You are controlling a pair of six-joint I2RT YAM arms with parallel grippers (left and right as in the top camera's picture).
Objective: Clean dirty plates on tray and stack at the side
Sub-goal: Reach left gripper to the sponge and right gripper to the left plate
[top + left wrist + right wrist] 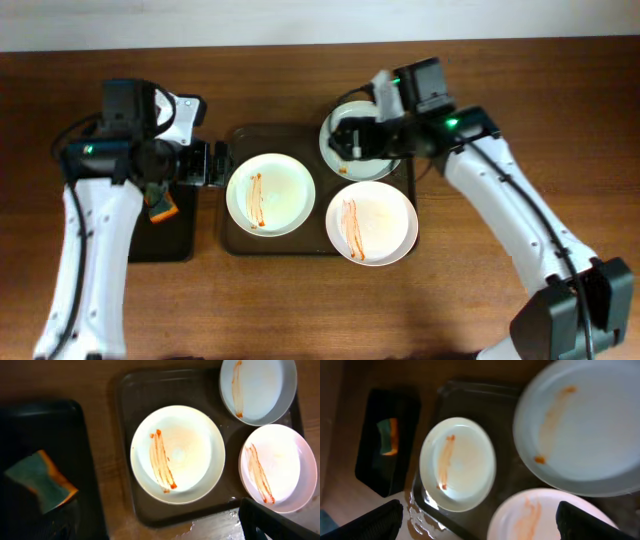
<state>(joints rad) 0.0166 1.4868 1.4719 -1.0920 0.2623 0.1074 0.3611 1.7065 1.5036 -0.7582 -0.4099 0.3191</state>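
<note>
Right gripper [346,140] hangs over the far plate [333,158] at the far right corner of the tray [236,243], fingers wide apart, holding nothing; left gripper [221,165] (also spread, nothing in it) is just beside the tray's left edge; the middle plate [270,193] lies on the tray; the near plate [371,222] overhangs its right edge; all three carry orange streaks; a sponge [162,208] rests on the black tray [160,245].

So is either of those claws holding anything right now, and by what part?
Nothing is held. Both are open and empty: the right gripper hovers above the far plate, and the left gripper sits beside the tray, at its left edge.
</note>
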